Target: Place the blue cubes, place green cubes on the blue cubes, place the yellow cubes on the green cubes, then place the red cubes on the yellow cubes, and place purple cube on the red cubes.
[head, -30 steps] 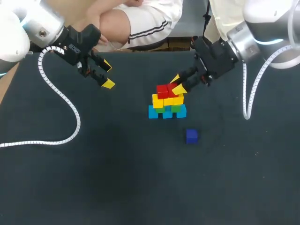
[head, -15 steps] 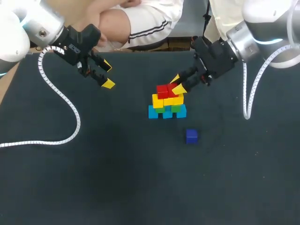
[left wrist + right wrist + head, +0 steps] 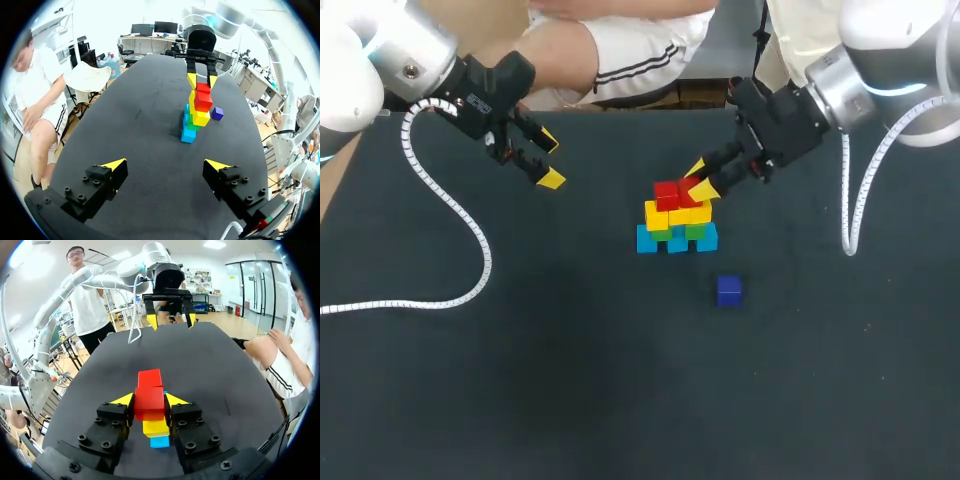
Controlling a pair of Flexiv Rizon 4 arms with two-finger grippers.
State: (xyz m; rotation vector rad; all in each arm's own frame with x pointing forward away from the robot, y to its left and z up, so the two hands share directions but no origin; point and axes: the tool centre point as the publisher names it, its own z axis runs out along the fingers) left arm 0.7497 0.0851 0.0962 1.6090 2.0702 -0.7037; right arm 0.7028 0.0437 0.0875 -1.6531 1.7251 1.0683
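- Red cubes [image 3: 675, 192] are found on top of everything, toward the far edge of the bench [image 3: 570, 380] and a bit right of its middle.
- Below them, yellow cubes [image 3: 657, 215] are seated on green cubes [image 3: 696, 231], and those on blue cubes [image 3: 648, 240] at the bottom.
- One red cube [image 3: 149, 401] is pinched from both sides by the right gripper [image 3: 699, 179].
- The purple cube [image 3: 728, 290] is parked on the bench near the blue cubes, on their near-edge side, not touching.
- The left gripper [image 3: 165, 167] is held over the far left corner area, fingers spread wide, nothing between them.
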